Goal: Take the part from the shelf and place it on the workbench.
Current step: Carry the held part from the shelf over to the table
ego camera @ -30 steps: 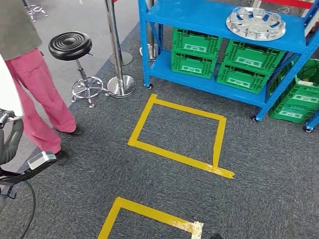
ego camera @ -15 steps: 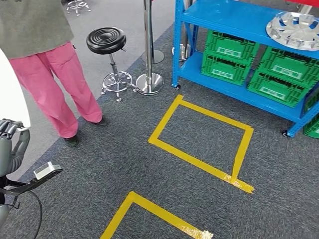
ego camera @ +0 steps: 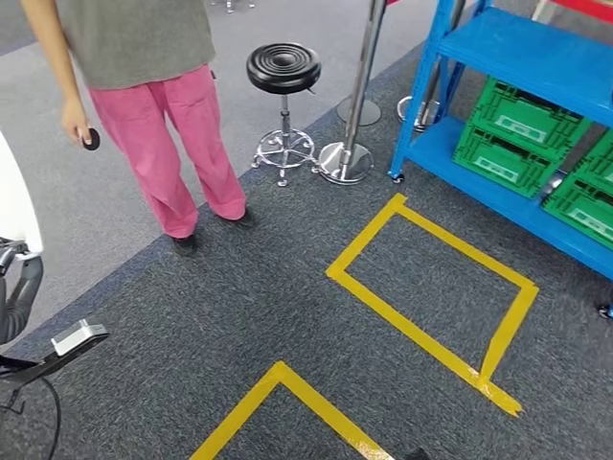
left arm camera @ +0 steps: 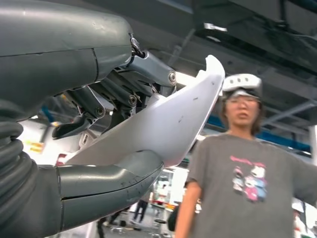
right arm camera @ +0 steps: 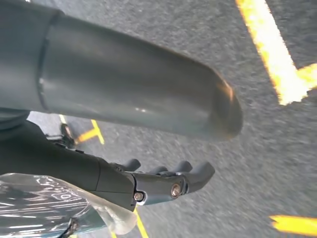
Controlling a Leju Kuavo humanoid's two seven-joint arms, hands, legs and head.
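Observation:
The white curved part stands at the head view's far left edge, and my left hand grips it from below. In the left wrist view the white part lies between the thick thumb and the dark fingers of my left hand. My right hand hangs over the grey carpet with its fingers stretched out and nothing in them. The blue shelf stands at the upper right of the head view.
Green crates fill the shelf's lower level. A person in pink trousers stands close ahead on the left, holding a small black object. A black stool and a metal post stand behind. Yellow tape squares mark the carpet.
The camera has swung left: the shelf has slid to the right edge and the silver wheel cover has left the picture. The person now stands nearer the middle. My left hand still holds the white part.

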